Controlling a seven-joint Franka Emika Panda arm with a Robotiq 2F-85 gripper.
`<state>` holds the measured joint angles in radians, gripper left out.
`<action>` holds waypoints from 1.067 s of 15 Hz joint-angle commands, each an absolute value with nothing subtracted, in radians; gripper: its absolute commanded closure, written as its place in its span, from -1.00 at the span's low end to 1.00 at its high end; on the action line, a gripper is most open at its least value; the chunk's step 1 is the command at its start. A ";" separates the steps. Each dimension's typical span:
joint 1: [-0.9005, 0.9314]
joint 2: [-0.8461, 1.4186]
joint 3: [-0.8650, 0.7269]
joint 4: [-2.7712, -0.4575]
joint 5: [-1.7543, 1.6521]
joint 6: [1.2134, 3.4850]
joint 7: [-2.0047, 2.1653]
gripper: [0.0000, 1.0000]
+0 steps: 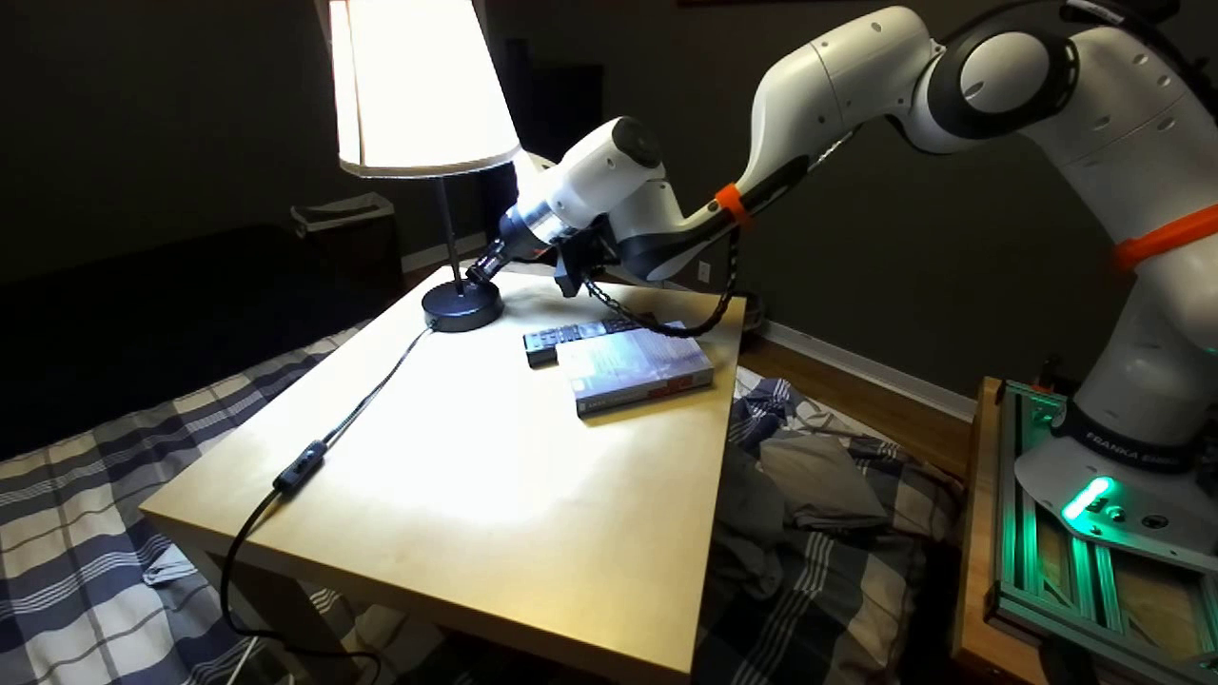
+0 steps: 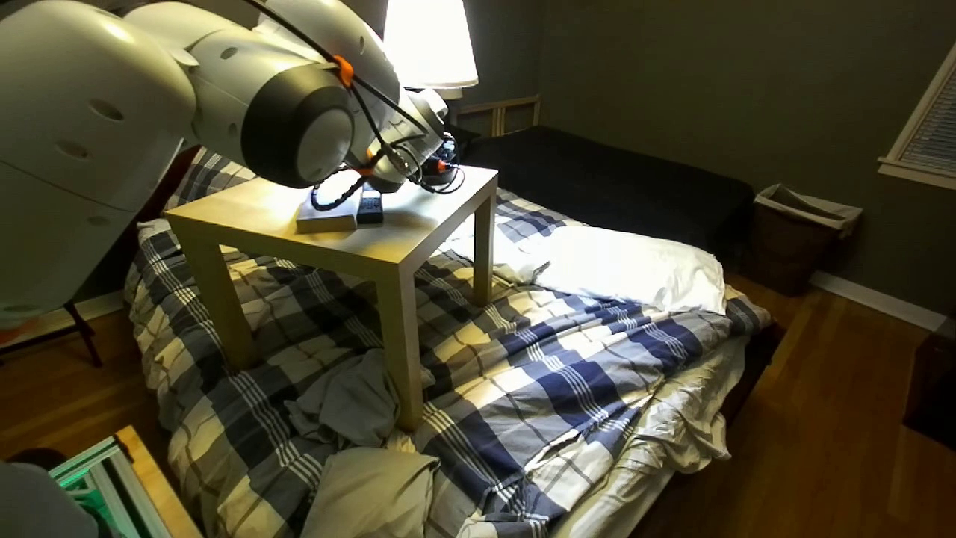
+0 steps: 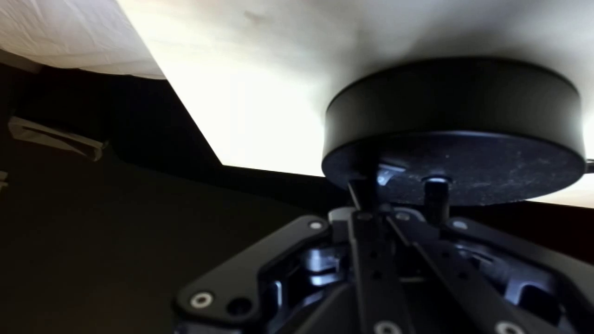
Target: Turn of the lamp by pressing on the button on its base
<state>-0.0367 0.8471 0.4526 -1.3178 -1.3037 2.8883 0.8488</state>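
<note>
The lamp's white shade (image 1: 419,90) glows brightly; it also shows in an exterior view (image 2: 429,45). Its round black base (image 1: 463,312) stands on the table (image 1: 457,476) with a thin dark pole rising from it. In the wrist view the base (image 3: 455,111) fills the upper right. A small shiny rocker-like button (image 3: 387,174) shows on its top, partly hidden by my fingertips. My gripper (image 3: 369,190) is shut and empty, pointing down at the base beside the pole. In an exterior view the gripper (image 1: 478,274) is at the base's top; I cannot tell whether it touches the button.
A book (image 1: 633,366) and a remote (image 1: 580,333) lie on the table near the arm. The lamp cord carries an inline switch (image 1: 303,466) near the table's front left edge. The table stands on a bed with a plaid cover (image 2: 523,373).
</note>
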 commanded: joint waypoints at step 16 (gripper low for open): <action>-0.018 0.919 0.487 -1.274 -1.269 2.862 0.677 1.00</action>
<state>-0.0291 0.8674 0.4752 -1.3051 -1.2924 2.8819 0.7164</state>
